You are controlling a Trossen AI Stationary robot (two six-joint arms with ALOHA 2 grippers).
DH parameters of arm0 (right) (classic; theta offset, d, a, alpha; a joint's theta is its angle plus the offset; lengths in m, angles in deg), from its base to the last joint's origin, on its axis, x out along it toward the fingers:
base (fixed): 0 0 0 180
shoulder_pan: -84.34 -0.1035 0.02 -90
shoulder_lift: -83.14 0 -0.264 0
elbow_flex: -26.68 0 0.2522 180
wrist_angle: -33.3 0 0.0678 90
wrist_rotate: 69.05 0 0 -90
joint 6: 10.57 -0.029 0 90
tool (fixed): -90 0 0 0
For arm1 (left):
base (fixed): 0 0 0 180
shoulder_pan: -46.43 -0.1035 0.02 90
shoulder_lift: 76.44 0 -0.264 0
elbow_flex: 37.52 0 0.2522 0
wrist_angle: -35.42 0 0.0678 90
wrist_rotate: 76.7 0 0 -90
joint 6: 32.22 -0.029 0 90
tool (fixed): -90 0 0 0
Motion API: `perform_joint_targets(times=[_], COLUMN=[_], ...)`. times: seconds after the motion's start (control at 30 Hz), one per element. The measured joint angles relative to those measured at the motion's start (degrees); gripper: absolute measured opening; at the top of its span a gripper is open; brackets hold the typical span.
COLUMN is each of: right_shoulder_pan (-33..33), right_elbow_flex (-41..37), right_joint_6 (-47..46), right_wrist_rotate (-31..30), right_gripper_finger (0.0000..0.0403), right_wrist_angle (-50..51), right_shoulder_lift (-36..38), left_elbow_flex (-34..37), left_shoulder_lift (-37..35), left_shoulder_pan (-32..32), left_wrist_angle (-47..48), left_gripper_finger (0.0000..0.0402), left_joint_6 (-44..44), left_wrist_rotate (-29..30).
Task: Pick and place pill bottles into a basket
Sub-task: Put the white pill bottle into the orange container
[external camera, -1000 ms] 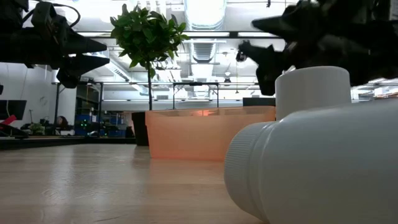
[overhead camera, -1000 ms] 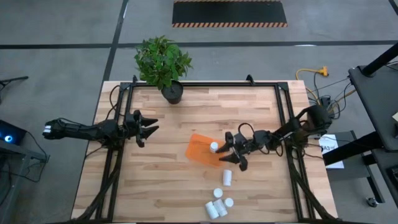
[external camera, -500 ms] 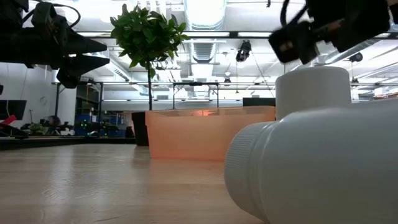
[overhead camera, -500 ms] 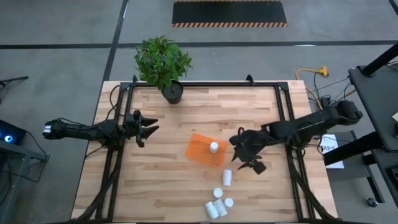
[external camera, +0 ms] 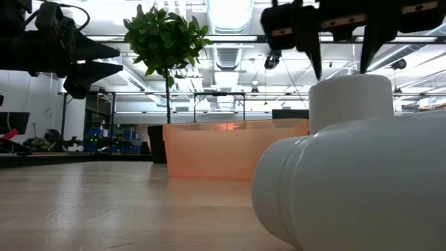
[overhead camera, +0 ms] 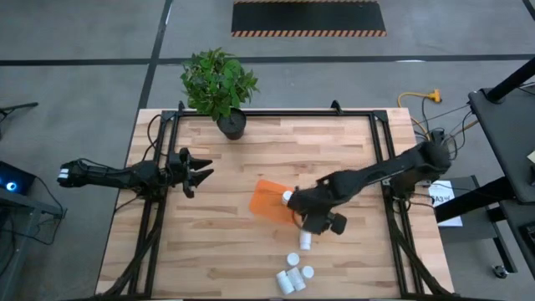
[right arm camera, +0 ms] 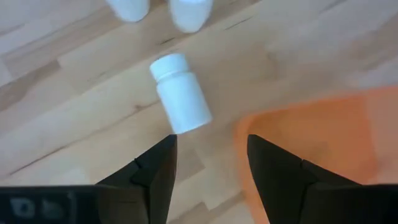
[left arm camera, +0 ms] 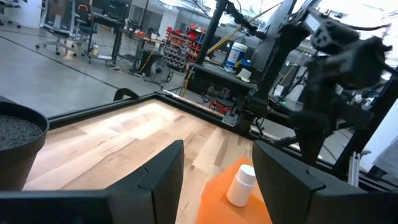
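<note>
Broadly, the desk (overhead camera: 251, 142) lies bare from twelve to two o'clock. Centrally sits the basket (overhead camera: 269, 201), one bottle (overhead camera: 287, 197) inside. Right gripper (overhead camera: 311, 226) hovers, jaws parted, empty, over the lying bottle (overhead camera: 306, 240) at five o'clock; left gripper (overhead camera: 203, 174) waits at nine, jaws apart.

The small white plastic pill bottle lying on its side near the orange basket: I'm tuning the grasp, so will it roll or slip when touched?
The small white plastic pill bottle lies on its side on the bare wooden table, so a nudge would probably roll it. Its smooth round wall looks slippery; the open right gripper should probably close squarely across it. It likely lifts easily.
</note>
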Motion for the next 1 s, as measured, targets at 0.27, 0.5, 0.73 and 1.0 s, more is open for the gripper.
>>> perform_joint_targets(times=[0.27, 0.5, 0.73, 1.0], right_shoulder_pan=[-3.1, -6.6, -8.0, -8.3], right_elbow_flex=[8.9, 9.5, 9.3, 9.0], right_joint_6=[-3.7, -0.2, 1.0, 5.6], right_wrist_rotate=[0.3, 0.5, 0.5, 0.5], right_gripper_finger=[0.0185, 0.0185, 0.0185, 0.0185], right_wrist_angle=[6.9, 7.2, 5.9, 2.7], right_shoulder_lift=[-10.7, -11.4, -11.4, -11.4], left_elbow_flex=[0.0, 0.0, 0.0, 0.0], left_shoulder_lift=[0.0, 0.0, 0.0, 0.0], left_shoulder_pan=[0.0, 0.0, 0.0, 0.0], left_wrist_angle=[0.0, 0.0, 0.0, 0.0], left_gripper_finger=[0.0173, 0.0173, 0.0173, 0.0173], left_joint_6=[0.0, 0.0, 0.0, 0.0], left_wrist_rotate=[0.0, 0.0, 0.0, 0.0])
